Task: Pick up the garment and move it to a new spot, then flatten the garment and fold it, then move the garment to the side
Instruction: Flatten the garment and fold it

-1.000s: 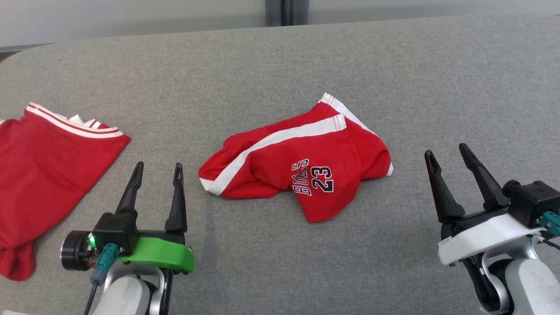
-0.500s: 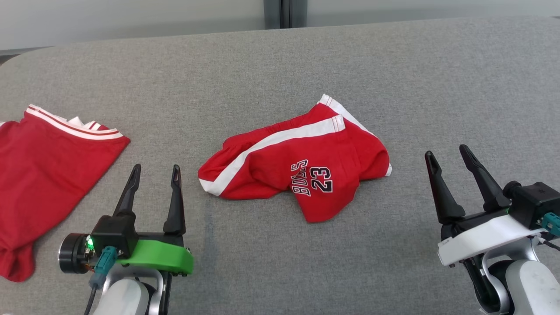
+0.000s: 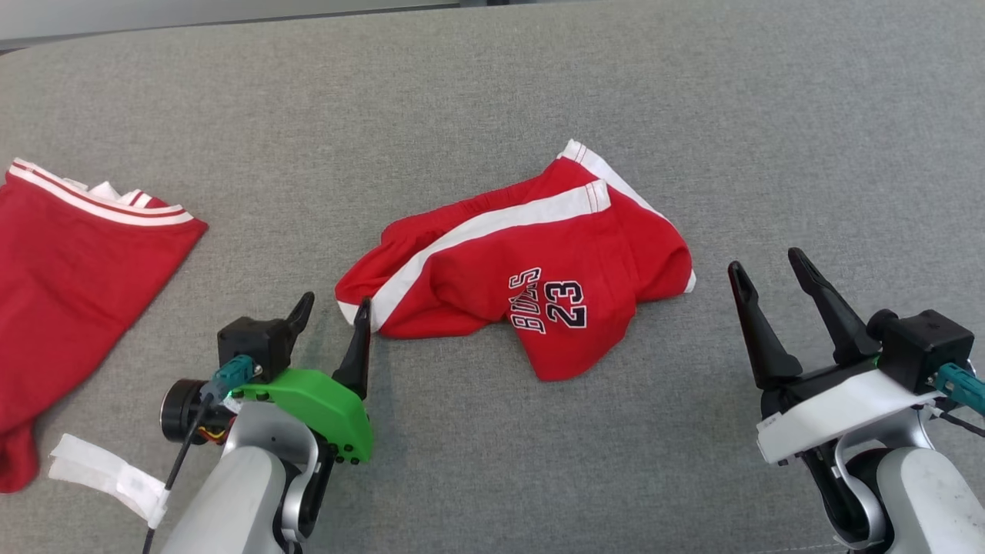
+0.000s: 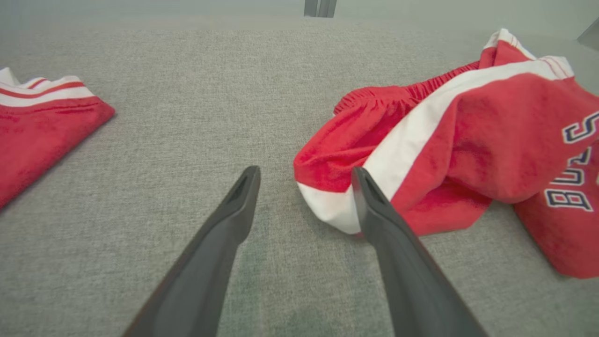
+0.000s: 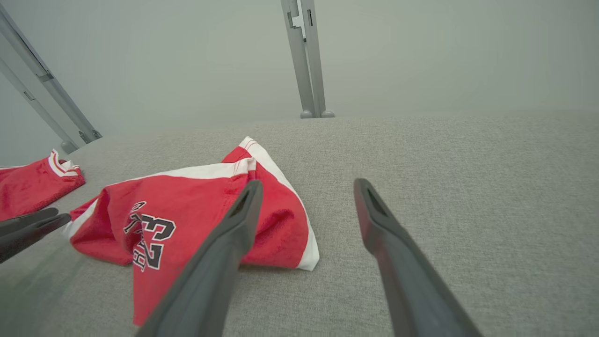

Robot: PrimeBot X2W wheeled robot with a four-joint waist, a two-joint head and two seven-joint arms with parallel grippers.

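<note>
The garment (image 3: 523, 269) is a pair of red shorts with white side stripes and a "BULLS 23" print, lying crumpled in the middle of the grey padded table (image 3: 492, 92). My left gripper (image 3: 335, 300) stands open at the shorts' near-left corner. In the left wrist view the left gripper (image 4: 305, 171) has its right finger just before the white-striped corner of the garment (image 4: 468, 140); I cannot tell if it touches. My right gripper (image 3: 765, 259) is open and empty, apart to the right of the shorts. The right gripper (image 5: 308, 182) looks past the garment (image 5: 178, 201).
A second red garment with white striped trim (image 3: 69, 269) lies spread at the table's left edge, also seen as the second garment (image 4: 37, 126). A white strap (image 3: 108, 477) hangs by my left forearm. Bare grey table surrounds the shorts; a metal post (image 5: 306, 56) stands behind.
The head camera has tilted down. My left gripper has swung right and come down to the shorts' near-left corner. The right gripper has kept its place, and both stay open.
</note>
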